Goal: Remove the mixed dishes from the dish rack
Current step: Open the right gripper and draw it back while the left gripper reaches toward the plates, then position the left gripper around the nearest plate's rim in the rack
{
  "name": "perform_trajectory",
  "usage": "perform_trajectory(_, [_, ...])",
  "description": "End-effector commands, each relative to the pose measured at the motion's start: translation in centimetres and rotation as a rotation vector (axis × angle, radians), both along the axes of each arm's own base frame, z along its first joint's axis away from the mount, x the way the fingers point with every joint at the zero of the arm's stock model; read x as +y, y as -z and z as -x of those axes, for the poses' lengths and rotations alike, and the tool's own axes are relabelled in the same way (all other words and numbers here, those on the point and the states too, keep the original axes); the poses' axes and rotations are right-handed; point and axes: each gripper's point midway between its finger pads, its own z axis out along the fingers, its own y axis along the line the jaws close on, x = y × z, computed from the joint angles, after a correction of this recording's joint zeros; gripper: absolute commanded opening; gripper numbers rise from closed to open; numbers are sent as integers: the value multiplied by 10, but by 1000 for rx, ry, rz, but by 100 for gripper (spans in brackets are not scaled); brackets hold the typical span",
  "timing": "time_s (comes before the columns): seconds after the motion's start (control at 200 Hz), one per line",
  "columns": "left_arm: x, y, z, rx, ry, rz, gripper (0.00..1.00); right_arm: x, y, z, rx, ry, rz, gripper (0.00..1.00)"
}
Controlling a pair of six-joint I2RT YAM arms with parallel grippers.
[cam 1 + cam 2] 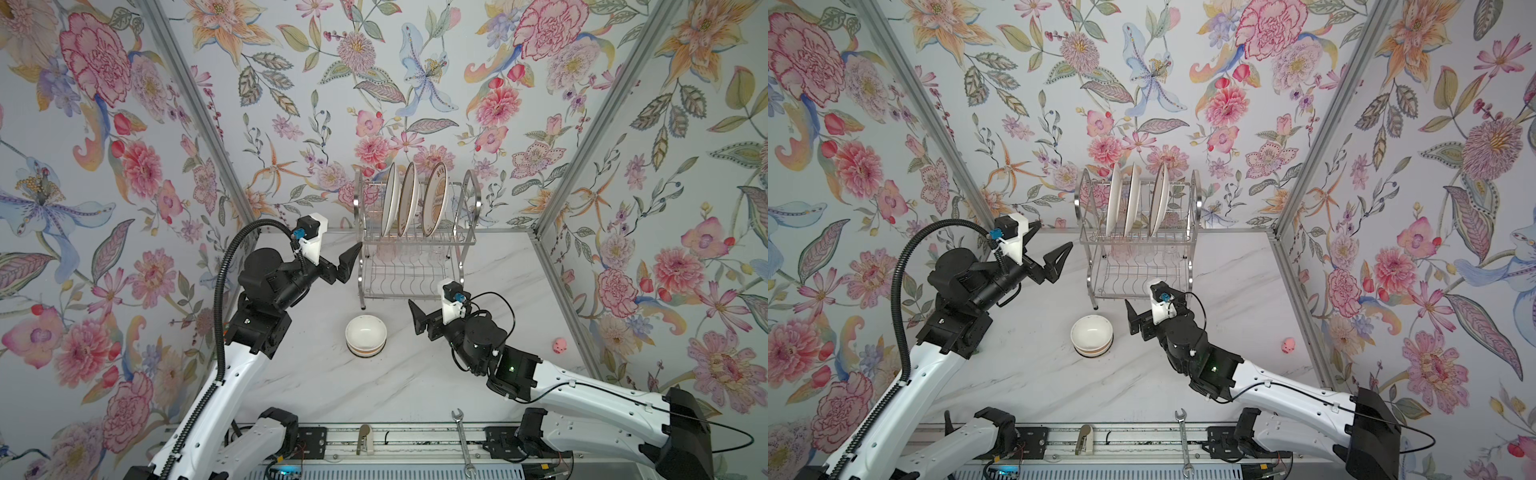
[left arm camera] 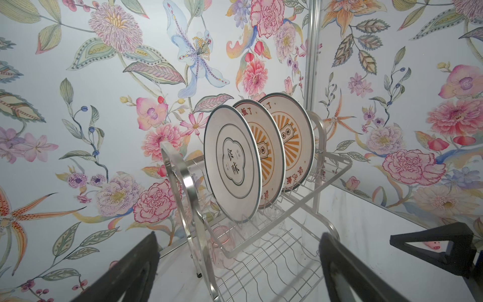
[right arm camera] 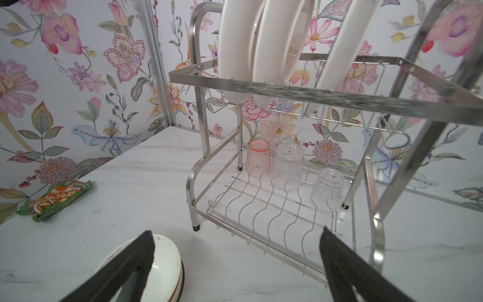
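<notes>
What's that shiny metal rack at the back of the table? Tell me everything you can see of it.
The shiny two-tier steel wire dish rack stands on small dark feet on the white marble-look table, near the flowered back wall. Arched flat bands form its sides. Its upper shelf holds three white round plates on edge. Its lower wavy-wire shelf carries, upturned at the back, one pink tumbler and two clear tumblers.

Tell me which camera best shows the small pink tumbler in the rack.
Right wrist view: the small pink tumbler stands upside down, unobstructed, beside two clear tumblers. Left wrist view shows it blurred behind the steel wire rack's frame; both top views give only a pink smudge under the white round plates.
</notes>
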Motion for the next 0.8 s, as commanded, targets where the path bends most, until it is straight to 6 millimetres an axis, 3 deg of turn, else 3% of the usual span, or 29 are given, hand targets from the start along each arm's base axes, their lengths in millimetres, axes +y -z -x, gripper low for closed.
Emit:
perform_trajectory(0.0, [-17, -7, -1, -21, 20, -39, 96, -20, -12, 3, -34, 28, -100, 99])
perform_trajectory(0.145, [-44, 1, -20, 29, 35, -85, 93, -37, -16, 9, -56, 26, -113, 99])
perform_trajectory(0.4, [-74, 3, -59, 87, 39, -49, 82, -44, -19, 12, -71, 9, -84, 99])
perform_trajectory(0.796, [-92, 11, -102, 150, 1, 20, 62, -40, -20, 12, -111, -40, -53, 99])
